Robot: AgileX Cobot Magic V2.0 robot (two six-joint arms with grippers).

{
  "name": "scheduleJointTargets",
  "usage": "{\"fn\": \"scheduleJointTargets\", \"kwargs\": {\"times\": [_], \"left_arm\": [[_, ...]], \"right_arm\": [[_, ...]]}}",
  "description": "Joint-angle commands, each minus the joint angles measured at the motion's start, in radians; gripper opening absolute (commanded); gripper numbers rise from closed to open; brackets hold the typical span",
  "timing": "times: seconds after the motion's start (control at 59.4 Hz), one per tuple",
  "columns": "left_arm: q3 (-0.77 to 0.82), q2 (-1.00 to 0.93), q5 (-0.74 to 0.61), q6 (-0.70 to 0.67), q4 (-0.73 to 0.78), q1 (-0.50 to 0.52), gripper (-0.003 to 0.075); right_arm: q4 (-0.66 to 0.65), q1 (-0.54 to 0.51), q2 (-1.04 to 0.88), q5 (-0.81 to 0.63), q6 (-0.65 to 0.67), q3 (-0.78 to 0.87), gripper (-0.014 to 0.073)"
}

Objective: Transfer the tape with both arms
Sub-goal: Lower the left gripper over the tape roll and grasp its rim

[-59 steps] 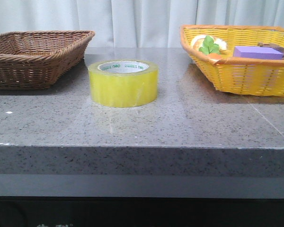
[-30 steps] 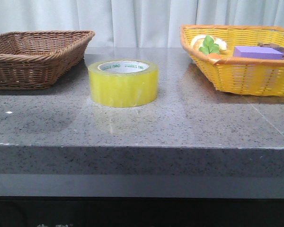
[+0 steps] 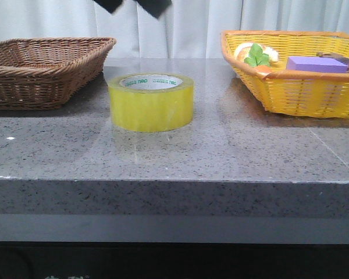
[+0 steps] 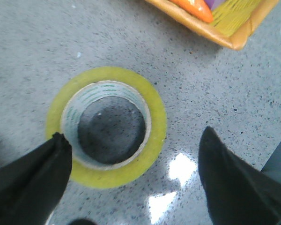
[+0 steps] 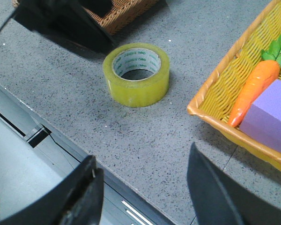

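Nearest you, the front edge of the grey speckled worktop [image 3: 174, 168] runs straight across, with open bare stone between that edge and the tape [image 3: 151, 102]. The tape stands flat on its end near the middle of the worktop, its hole facing up; green print rings the white core, too small and partly reversed for you to read with confidence. Your left gripper [image 4: 131, 183] hangs over it with its fingers [image 4: 35, 176] spread wide, one dark tip overlapping the roll's rim, though you cannot tell if it touches. Your right gripper [image 5: 145, 192] sits well back from the roll, fingers likewise apart, holding nothing. Farther off, the brown basket [image 3: 43, 67] lies left of the tape and the yellow basket [image 3: 296, 87] right, holding a purple block [image 3: 317, 64] and a carrot [image 5: 253, 89].
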Motion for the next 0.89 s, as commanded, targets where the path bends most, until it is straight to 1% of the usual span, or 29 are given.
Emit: {"fn": "scheduleJointTargets", "kwargs": {"times": [0.0,0.067,0.168,0.674,0.708,0.775,0.809,0.876], "left_arm": [[-0.071,0.015,-0.015,0.014,-0.032,-0.029,0.0552],[-0.088,0.05,-0.015,0.038,-0.032,-0.043,0.0552],[-0.1,0.098,0.0,0.038,-0.03,-0.059,0.0545],[-0.1,0.242,-0.001,0.038,-0.024,-0.059,0.0538],[-0.1,0.246,-0.001,0.038,-0.022,-0.059,0.0522],[-0.1,0.248,-0.001,0.038,-0.012,-0.059,0.0443],[-0.1,0.248,-0.001,0.038,-0.012,-0.059,0.0395],[-0.106,0.247,0.004,0.038,-0.012,-0.059,0.0277]], "right_arm": [[0.006,-0.003,-0.002,-0.071,-0.003,-0.024,0.0428],[0.006,-0.003,-0.002,-0.071,-0.003,-0.024,0.0428],[0.006,-0.003,-0.002,-0.071,-0.003,-0.024,0.0428],[0.006,-0.003,-0.002,-0.071,-0.003,-0.024,0.0428],[0.006,-0.003,-0.002,-0.071,-0.003,-0.024,0.0428],[0.006,-0.003,-0.002,-0.071,-0.003,-0.024,0.0428],[0.006,-0.003,-0.002,-0.071,-0.003,-0.024,0.0428],[0.006,-0.003,-0.002,-0.071,-0.003,-0.024,0.0428]]}}
